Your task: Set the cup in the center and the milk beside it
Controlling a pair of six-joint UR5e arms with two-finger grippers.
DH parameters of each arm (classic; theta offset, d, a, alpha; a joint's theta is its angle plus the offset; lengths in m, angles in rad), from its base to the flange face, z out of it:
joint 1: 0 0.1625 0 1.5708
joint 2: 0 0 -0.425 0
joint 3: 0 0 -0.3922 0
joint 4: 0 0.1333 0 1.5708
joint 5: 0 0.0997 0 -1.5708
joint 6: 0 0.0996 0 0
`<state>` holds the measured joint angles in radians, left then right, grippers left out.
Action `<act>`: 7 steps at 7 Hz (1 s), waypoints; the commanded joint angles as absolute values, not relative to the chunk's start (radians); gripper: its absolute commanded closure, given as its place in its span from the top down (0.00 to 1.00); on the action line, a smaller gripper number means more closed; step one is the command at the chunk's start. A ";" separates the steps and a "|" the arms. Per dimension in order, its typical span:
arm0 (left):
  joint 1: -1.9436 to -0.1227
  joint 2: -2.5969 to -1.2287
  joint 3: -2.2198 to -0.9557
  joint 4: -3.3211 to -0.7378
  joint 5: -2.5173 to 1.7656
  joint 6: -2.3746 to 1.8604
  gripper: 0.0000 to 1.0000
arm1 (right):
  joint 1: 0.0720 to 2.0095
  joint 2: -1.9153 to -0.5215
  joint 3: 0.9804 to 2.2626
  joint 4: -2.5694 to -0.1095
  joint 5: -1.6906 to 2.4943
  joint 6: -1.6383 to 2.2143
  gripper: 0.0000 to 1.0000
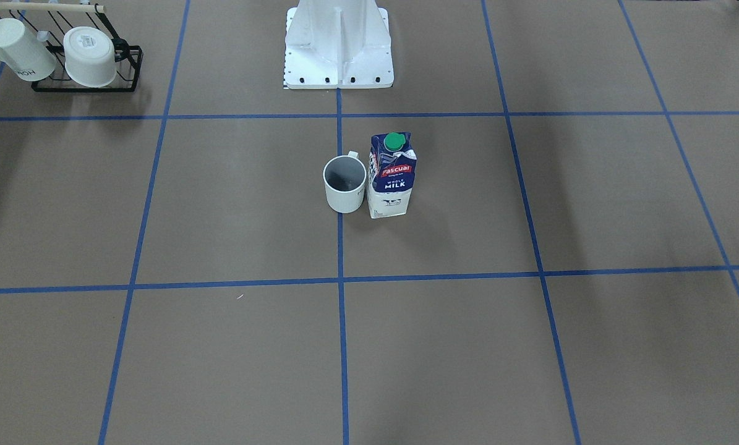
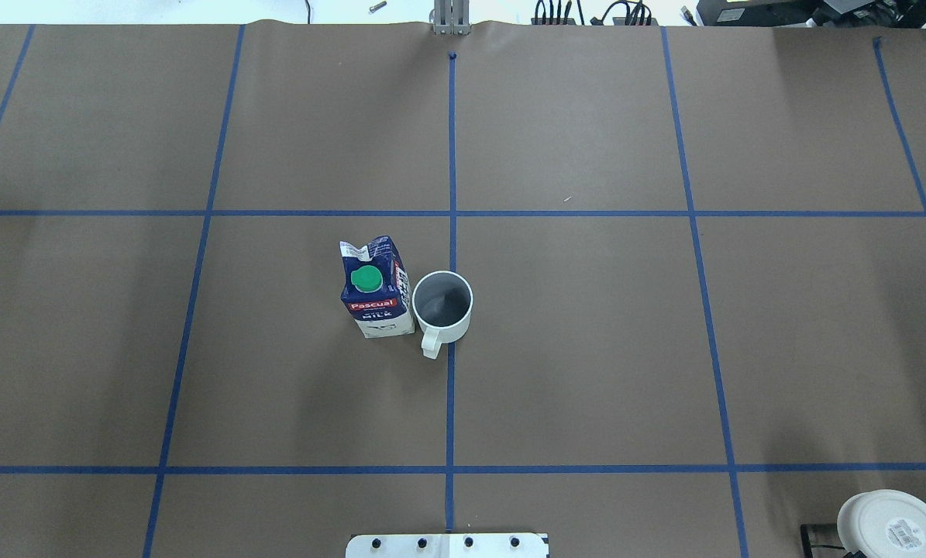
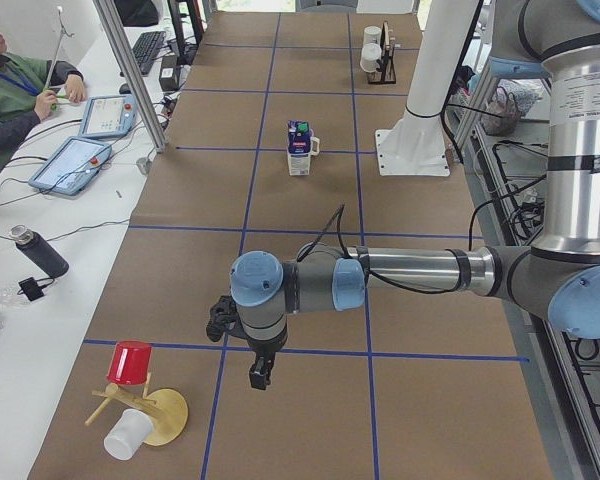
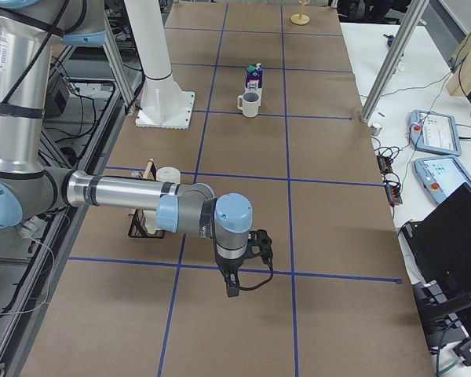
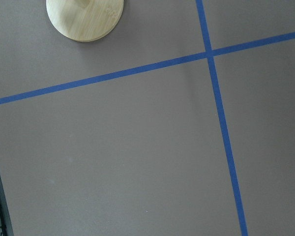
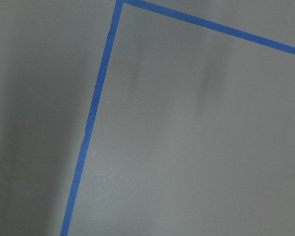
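Left gripper (image 3: pixel 262 376), seen only from the table's end, hangs well off the central blue tape line (image 2: pixel 451 139); I cannot tell whether it is wide or narrow. The same goes for the right gripper (image 4: pixel 232 287), opposite. Both seem parked aside because the job looks done: the small white cylindrical mug (image 2: pixel 442 304) stands upright on that line, and the dark-blue-and-white gable milk carton (image 2: pixel 375 291) stands just off it, on the robot's left.

The milk (image 2: pixel 376 288) stands just beside the cup (image 2: pixel 442 304), on the robot's left.
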<state>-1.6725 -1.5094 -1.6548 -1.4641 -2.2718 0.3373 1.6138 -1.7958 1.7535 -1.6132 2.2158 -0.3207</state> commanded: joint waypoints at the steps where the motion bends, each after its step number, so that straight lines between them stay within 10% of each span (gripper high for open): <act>1: -1.674 -1.509 -1.654 -1.462 -2.272 0.337 0.99 | 1.614 -1.798 1.753 -1.614 2.217 -0.321 1.00; 7: -1.674 -1.508 -1.652 -1.459 -2.272 0.337 0.99 | 1.615 -1.801 1.763 -1.612 2.218 -0.321 1.00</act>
<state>-1.6736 -1.5081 -1.6522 -1.4589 -2.2715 0.3375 1.6142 -1.8019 1.7619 -1.6122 2.2181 -0.3206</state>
